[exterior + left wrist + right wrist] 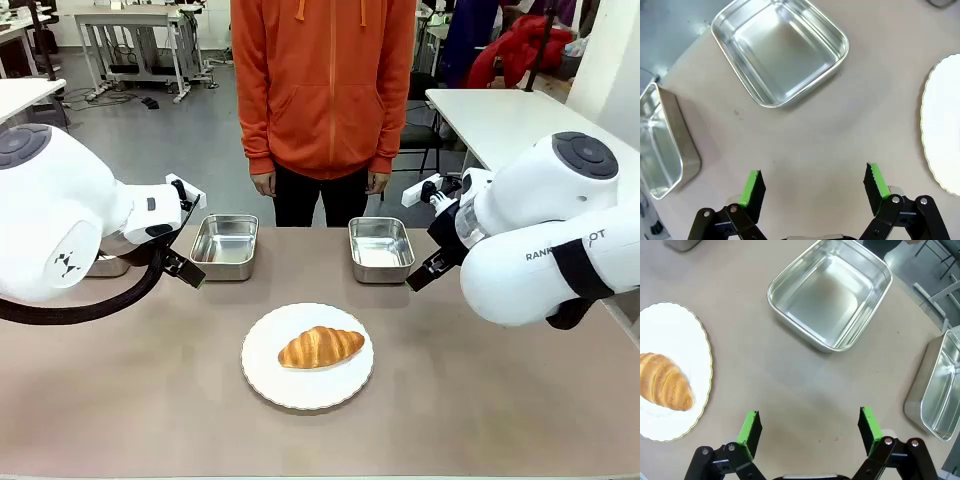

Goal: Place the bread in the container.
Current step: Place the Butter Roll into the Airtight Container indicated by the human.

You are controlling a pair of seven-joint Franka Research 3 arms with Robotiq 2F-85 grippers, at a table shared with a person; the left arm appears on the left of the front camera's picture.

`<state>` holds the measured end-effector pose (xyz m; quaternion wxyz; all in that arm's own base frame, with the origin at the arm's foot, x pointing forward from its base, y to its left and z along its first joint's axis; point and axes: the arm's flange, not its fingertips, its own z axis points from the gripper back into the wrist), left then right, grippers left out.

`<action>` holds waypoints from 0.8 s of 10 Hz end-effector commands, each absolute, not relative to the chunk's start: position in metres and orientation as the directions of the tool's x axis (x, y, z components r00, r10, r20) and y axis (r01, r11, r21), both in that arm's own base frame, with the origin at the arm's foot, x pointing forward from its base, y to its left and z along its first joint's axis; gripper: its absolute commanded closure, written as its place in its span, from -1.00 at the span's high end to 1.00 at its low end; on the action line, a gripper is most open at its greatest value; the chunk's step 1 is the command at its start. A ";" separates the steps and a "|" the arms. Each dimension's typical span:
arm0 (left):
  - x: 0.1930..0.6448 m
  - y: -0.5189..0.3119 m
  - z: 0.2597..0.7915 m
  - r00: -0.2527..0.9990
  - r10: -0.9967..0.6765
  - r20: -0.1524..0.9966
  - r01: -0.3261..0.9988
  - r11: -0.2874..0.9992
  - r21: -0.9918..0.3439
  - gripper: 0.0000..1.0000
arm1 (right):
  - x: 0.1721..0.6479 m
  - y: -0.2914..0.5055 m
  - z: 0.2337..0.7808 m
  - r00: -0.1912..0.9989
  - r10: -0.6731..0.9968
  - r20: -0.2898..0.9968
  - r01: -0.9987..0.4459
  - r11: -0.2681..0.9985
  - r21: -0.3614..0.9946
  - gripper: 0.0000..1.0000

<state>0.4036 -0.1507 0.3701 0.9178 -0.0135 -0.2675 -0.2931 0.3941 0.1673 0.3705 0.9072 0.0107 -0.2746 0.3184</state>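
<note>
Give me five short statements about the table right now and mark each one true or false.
1. The bread lies on the plate. True.
2. The left gripper is shut on the bread. False: it is open over bare table.
3. The right gripper is open. True.
4. The bread is in a pan. False: the left pan and right pan before the person are empty.
5. The person holds the bread. False: it lies on the plate.
</note>
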 end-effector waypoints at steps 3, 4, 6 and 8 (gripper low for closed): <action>0.404 -0.151 0.370 0.685 -0.531 0.499 0.545 0.828 0.132 1.00 | 0.394 0.167 0.370 0.646 0.572 0.505 -0.584 0.797 -0.156 1.00; 0.404 -0.151 0.370 0.685 -0.531 0.499 0.545 0.828 0.132 1.00 | 0.394 0.167 0.370 0.646 0.572 0.505 -0.584 0.797 -0.156 1.00; 0.404 -0.151 0.370 0.685 -0.531 0.499 0.545 0.828 0.132 1.00 | 0.394 0.167 0.370 0.646 0.572 0.505 -0.584 0.797 -0.156 1.00; 0.404 -0.151 0.370 0.685 -0.531 0.499 0.545 0.828 0.132 1.00 | 0.394 0.167 0.370 0.646 0.572 0.505 -0.584 0.797 -0.156 1.00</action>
